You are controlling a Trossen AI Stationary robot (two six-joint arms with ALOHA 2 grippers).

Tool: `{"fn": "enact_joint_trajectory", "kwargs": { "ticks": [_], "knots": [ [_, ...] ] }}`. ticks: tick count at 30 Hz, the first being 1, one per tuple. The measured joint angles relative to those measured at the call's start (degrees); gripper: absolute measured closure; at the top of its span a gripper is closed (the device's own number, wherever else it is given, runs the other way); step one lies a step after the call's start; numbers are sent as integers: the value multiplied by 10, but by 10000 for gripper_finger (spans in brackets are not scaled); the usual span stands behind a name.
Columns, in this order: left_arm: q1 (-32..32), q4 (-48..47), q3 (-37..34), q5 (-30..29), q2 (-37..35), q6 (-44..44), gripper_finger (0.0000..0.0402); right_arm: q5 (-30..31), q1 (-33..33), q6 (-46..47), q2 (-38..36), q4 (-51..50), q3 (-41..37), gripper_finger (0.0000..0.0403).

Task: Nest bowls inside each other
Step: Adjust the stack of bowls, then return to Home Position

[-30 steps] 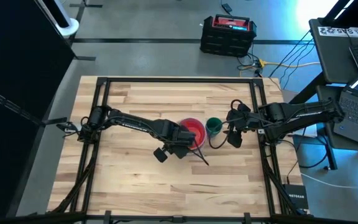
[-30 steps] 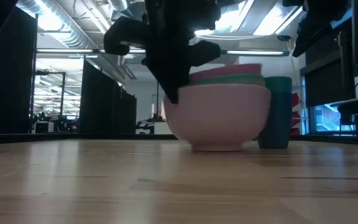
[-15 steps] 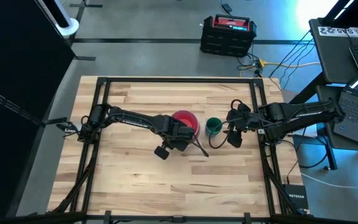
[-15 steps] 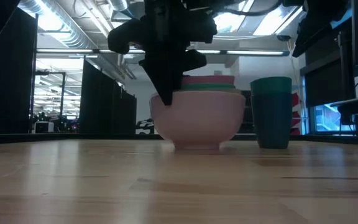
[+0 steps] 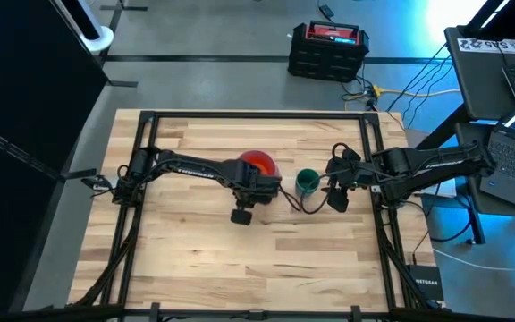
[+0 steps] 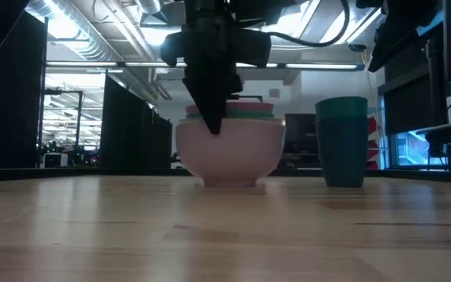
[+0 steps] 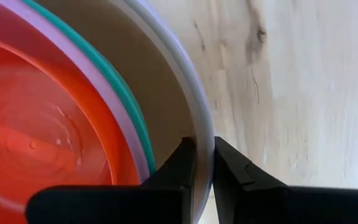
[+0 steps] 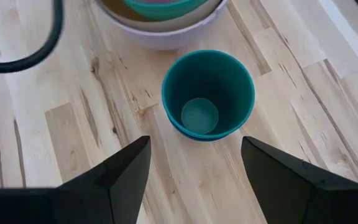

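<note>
The bowls stand nested in one stack (image 5: 257, 164) near the table's middle, resting on the outer bowl's base (image 6: 229, 182). The red-orange bowl (image 7: 36, 130) lies innermost, ringed by a pink rim, a green rim and a pale outer bowl (image 6: 229, 149). My left gripper (image 7: 205, 165) points down at the stack's near side (image 6: 212, 125) and is shut on its rim. My right gripper (image 8: 194, 168) hangs open at the table's right, above a teal cup (image 8: 208, 93), touching nothing. My left gripper pinches the pale outer rim (image 7: 202, 127) of the stack, one finger (image 7: 182, 165) inside the bowl and the other (image 7: 232, 174) outside its wall. The fingers come from above, pointing down, on the stack's near side. The stack stands upright on the table.
The teal cup (image 5: 308, 182) stands upright just right of the stack (image 6: 343, 141), with a gap between them. A black cable (image 5: 293, 204) hangs in the air near the cup. Bare wood stretches toward the near and left edges.
My left gripper has gone toward the table's left and far edges and has rolled about its downward axis. The bowl stack has slid along the table with it, staying upright, and its gap to the teal cup has widened. The cup has kept its place.
</note>
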Motion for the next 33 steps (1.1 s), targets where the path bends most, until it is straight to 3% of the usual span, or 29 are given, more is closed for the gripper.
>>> {"fn": "enact_joint_trajectory", "kwargs": {
  "ticks": [10,20,33],
  "knots": [
    [-2,1,-1,0,0,-114,380,0,0,-10,0,0,0,166],
    [-4,3,-1,6,1,-102,327,0,0,-10,0,0,0,166],
    [-3,-27,50,7,1,-93,320,0,0,-10,0,0,0,166]
  ]
}}
